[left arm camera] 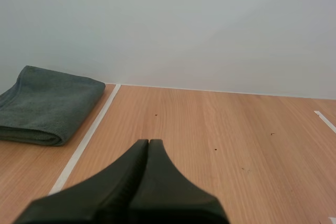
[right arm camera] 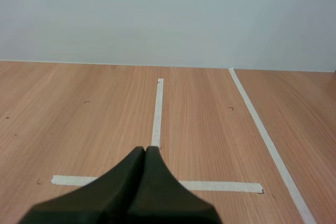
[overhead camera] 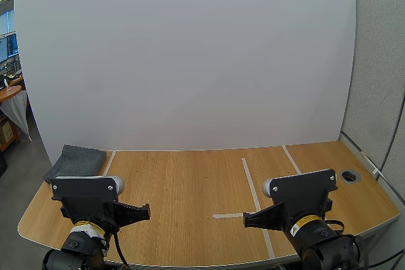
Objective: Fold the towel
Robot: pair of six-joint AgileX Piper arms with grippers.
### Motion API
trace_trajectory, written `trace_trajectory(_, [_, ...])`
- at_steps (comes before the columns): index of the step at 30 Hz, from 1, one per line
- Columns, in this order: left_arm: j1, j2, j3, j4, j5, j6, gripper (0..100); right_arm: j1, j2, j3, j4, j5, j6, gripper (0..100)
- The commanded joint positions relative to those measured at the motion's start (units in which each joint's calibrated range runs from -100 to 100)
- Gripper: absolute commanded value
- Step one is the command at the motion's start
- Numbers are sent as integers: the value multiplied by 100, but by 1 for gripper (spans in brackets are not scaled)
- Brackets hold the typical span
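Looking at the grey towel (overhead camera: 76,161), you find it lying as a compact folded stack at the table's (overhead camera: 190,188) far left, outside the tape line (left arm camera: 86,140). Both your left gripper (left arm camera: 148,145) and right gripper (right arm camera: 145,152) hang low, fingers pressed together on nothing. Judge the fold by its layered, rounded edge; it looks tidy, whether set out so or just folded

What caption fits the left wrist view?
Shut left gripper above the wooden table, folded grey towel beside a tape line.
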State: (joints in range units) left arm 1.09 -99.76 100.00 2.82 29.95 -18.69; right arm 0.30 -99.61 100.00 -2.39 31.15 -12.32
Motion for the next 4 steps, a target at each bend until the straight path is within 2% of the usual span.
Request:
trace_trajectory(1, [-15,-24,0,12,-60,-58,0,-25,-39,0,-11,7,-25,0])
trace_trajectory(4, [-15,-24,0,12,-60,-58,0,-25,-39,0,-11,7,-25,0])
